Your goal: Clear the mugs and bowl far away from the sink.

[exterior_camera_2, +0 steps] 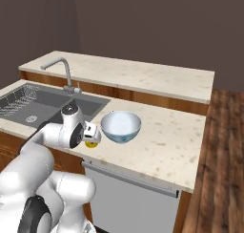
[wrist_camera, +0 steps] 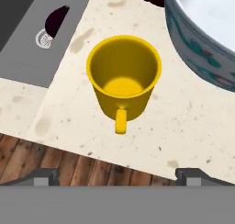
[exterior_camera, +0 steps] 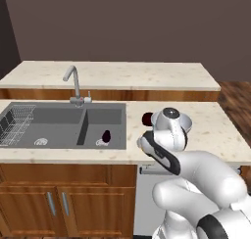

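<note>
Hand view: your tool [wrist_camera: 117,176], jaws fully spread and empty, hangs over the upright yellow mug [wrist_camera: 124,76] at the surface's [exterior_camera_2: 167,141] front edge, handle toward you. Bowl [exterior_camera_2: 121,126] just beside it; one purple eggplant [exterior_camera: 106,136] lies inside the sink [exterior_camera: 59,125], a maroon mug near its rim.

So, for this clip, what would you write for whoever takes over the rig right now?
Tool: open, holding nothing, hovering above the yellow mug.
Yellow mug: upright on the counter near its front edge, handle toward the tool, beside the bowl.
Bowl: upright on the counter, right of the sink.
One purple eggplant lies in the right basin by the drain; a dark mug sits on the counter just right of the sink.
Done: nothing moved away yet.
Left: both mugs and the bowl.
</note>
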Motion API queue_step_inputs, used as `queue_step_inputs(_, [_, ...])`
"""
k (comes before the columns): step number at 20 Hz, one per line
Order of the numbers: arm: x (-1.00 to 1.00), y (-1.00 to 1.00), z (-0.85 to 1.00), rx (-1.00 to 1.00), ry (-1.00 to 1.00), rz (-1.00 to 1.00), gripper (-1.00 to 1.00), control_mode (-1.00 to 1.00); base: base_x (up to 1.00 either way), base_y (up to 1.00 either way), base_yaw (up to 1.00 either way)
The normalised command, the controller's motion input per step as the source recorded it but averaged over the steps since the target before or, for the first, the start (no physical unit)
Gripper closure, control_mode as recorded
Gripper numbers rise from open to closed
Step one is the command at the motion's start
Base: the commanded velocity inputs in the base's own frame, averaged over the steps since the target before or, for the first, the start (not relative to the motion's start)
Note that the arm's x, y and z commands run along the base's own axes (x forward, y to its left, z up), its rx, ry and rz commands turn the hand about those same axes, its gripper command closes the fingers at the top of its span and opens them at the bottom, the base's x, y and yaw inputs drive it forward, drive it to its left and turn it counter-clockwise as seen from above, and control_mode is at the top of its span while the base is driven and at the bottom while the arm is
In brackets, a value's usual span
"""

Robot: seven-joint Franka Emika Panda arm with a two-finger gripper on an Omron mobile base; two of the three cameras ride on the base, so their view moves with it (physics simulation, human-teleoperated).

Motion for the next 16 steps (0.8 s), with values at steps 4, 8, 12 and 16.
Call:
queue_step_inputs(4, [0.21,0.00,-0.31,0.00,0.00,0.00,-1.00,-1.00,0.00,0.00,0.00])
queue_step_inputs(8, [0.23,0.00,-0.20,0.00,0.00,0.00,-1.00,-1.00,0.00,0.00,0.00])
queue_step_inputs(12, [0.04,0.00,-0.18,0.00,0.00,0.00,-1.00,-1.00,0.00,0.00,0.00])
queue_step_inputs(16, [0.03,0.00,-0.18,0.00,0.00,0.00,-1.00,-1.00,0.00,0.00,0.00])
